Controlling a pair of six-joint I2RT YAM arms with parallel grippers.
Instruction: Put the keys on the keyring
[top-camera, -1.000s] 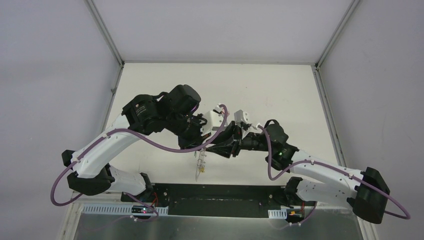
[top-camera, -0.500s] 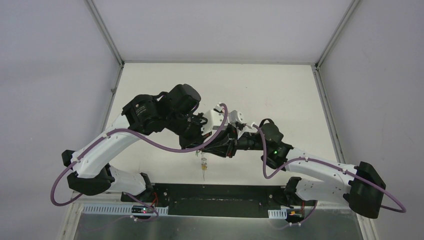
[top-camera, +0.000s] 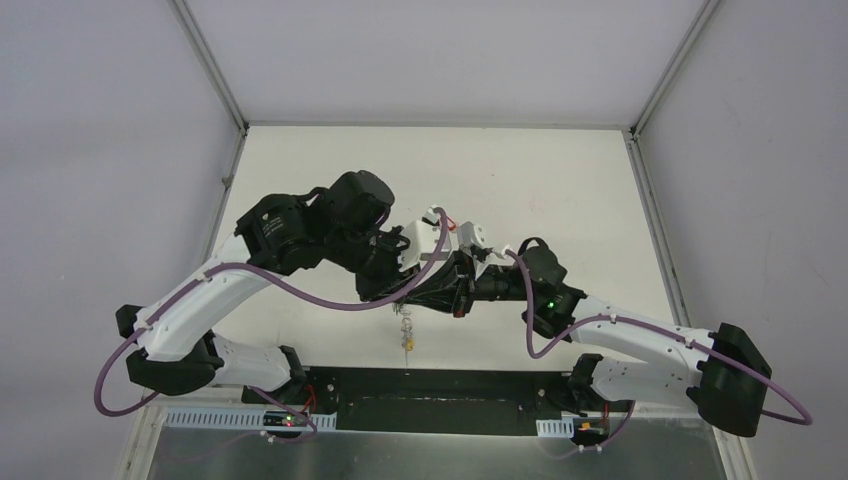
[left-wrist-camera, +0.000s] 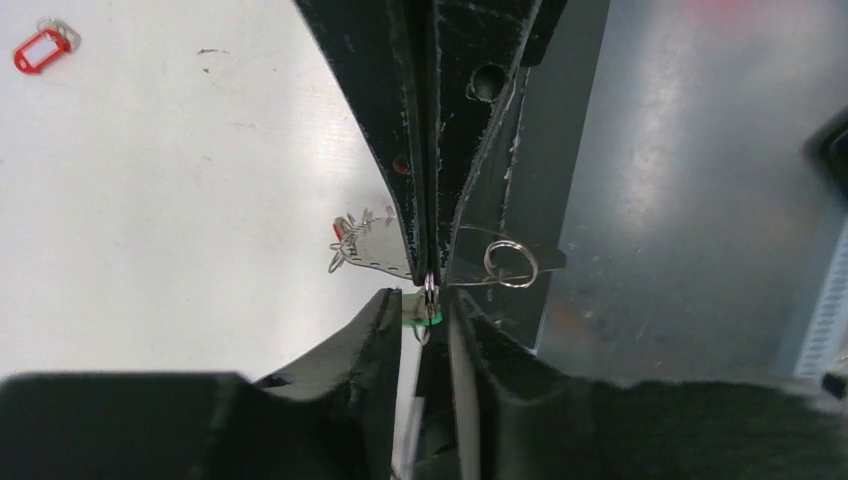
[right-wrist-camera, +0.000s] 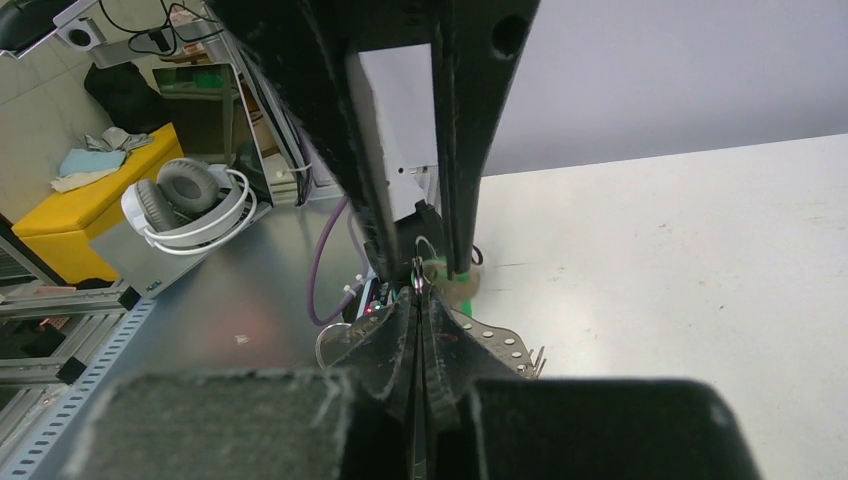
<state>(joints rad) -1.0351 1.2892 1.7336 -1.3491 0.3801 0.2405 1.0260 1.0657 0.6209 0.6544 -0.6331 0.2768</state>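
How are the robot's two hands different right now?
The left hand has its fingers slightly apart; the right hand has its fingers pressed shut. The left hand reaches in from the left, the right hand from the right. Both are black and meet at a metal ring.

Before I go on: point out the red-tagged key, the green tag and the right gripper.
red-tagged key (left-wrist-camera: 40, 47): left wrist view, its red tag
green tag (left-wrist-camera: 425, 318): left wrist view, its visible edge
right gripper (right-wrist-camera: 418, 295): right wrist view, between its fingertips

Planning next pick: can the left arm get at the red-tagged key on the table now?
Probably yes: the red-tagged key lies alone on the table, nothing over it; left fingers stand apart.
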